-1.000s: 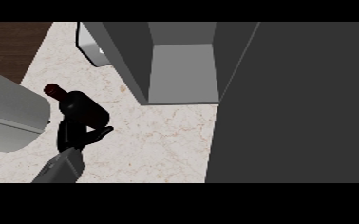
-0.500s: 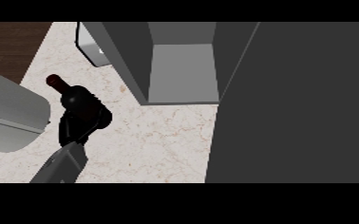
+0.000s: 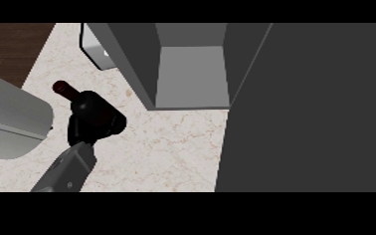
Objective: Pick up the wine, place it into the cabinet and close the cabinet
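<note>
Since the earlier frame, left hand (image 3: 94, 121) had curled round the wine (image 3: 61, 86), tilting it at the counter's (image 3: 161, 149) left. Advice: lift upright, carry right into the open cabinet (image 3: 189, 77). Right hand unseen.

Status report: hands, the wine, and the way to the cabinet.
Left hand curled round the wine bottle. Right hand not in view. Cabinet open, to the bottle's right; bare counter between.

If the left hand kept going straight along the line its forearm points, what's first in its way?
The left hand, curled round the wine bottle, points up-right. On that line bare counter shows, then the open cabinet; the cabinet is first in the way, though depth is unclear.
</note>
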